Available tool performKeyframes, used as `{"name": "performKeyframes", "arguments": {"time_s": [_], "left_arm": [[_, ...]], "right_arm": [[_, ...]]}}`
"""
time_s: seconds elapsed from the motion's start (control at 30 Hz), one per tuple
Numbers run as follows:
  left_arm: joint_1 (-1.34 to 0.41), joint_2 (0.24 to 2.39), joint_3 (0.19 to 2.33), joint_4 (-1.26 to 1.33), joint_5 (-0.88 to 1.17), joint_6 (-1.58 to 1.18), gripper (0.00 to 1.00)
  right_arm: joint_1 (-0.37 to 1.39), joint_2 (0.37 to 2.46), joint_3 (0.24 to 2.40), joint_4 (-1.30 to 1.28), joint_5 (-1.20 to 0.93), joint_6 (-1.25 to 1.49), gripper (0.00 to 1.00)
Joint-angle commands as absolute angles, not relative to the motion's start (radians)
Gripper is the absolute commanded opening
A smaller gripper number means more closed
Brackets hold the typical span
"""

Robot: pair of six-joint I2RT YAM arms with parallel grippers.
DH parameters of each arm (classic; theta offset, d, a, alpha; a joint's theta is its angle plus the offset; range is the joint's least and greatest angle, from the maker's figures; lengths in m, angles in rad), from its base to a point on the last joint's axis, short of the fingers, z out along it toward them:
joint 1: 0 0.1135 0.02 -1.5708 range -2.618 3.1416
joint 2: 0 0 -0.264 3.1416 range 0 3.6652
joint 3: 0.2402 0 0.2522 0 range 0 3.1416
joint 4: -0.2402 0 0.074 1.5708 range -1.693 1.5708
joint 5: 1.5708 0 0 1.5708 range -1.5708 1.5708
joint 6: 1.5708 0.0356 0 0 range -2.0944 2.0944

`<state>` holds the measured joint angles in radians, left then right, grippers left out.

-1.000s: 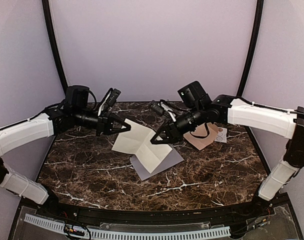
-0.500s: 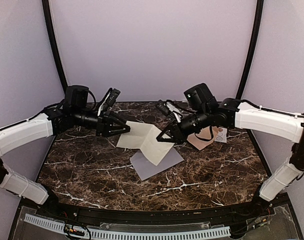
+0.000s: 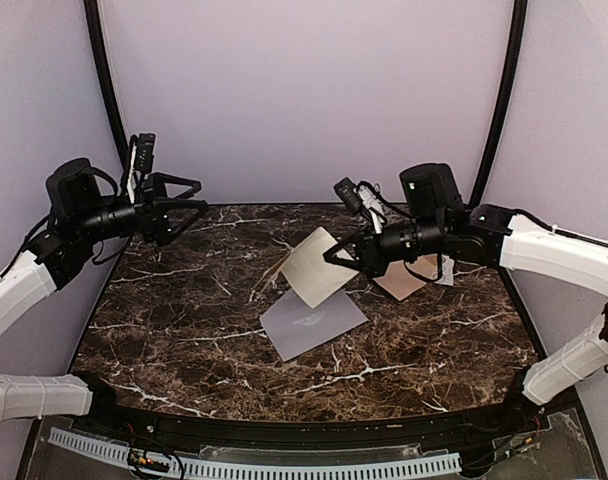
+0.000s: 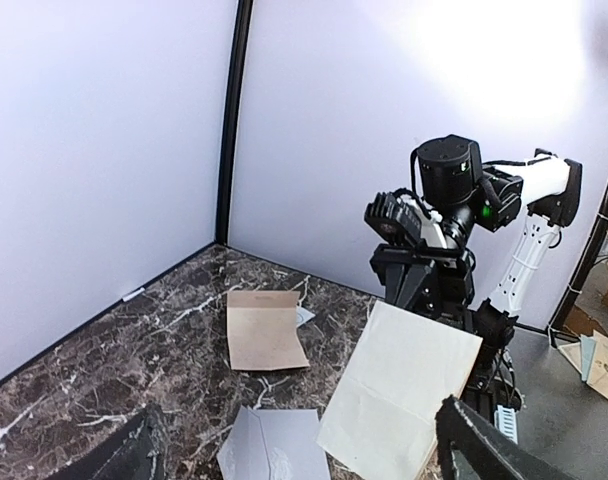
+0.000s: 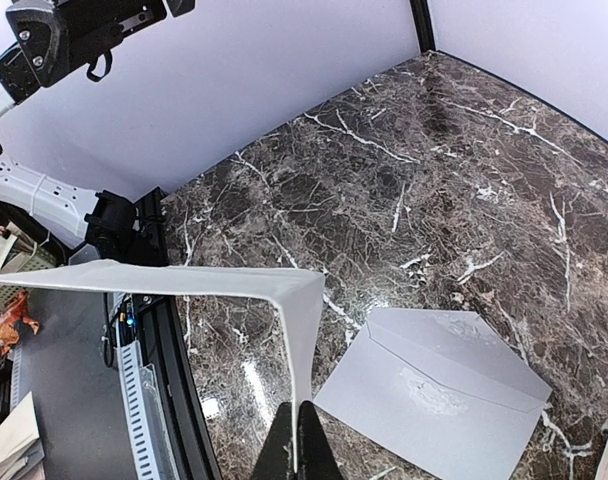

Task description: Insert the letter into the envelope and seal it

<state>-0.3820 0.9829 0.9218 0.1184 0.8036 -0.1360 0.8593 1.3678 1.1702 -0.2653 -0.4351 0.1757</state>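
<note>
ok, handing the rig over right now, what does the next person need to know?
left gripper: jaws open, empty, raised at the far left of the table.
right gripper: jaws shut on the creased letter, held in the air.
envelope: flat mid-table, apart from the letter.
Done: letter picked up. Left: slide it in, seal the flap.

We record a cream folded paper letter, creased across its middle. It is pinched at one edge between the closed fingers of the right gripper, tilted and raised. A flat grey-lavender rectangular paper envelope lies skewed directly beneath that gripper. We cannot tell its flap position, or whether it touches the letter.
</note>
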Motion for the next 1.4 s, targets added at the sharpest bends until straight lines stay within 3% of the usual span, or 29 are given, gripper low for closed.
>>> {"name": "performKeyframes", "arguments": {"time_s": [0.0,0.27,0.83,1.37], "left_arm": [[-0.373,1.022,0.897,0.192,0.779,-0.184,0.92],[-0.398,1.140,0.897,0.236,0.900,-0.243,0.88],[-0.643,1.313,0.940,0.153,0.986,-0.188,0.87],[-0.665,1.370,0.949,0.180,1.069,-0.218,0.27]], "right_arm": [[0.861,1.358,1.174,-0.220,-0.481,0.173,0.00],[0.864,1.395,1.197,-0.218,-0.560,0.164,0.00],[0.892,1.523,1.284,-0.193,-0.731,0.155,0.00],[0.894,1.554,1.295,-0.190,-0.737,0.150,0.00]]}}
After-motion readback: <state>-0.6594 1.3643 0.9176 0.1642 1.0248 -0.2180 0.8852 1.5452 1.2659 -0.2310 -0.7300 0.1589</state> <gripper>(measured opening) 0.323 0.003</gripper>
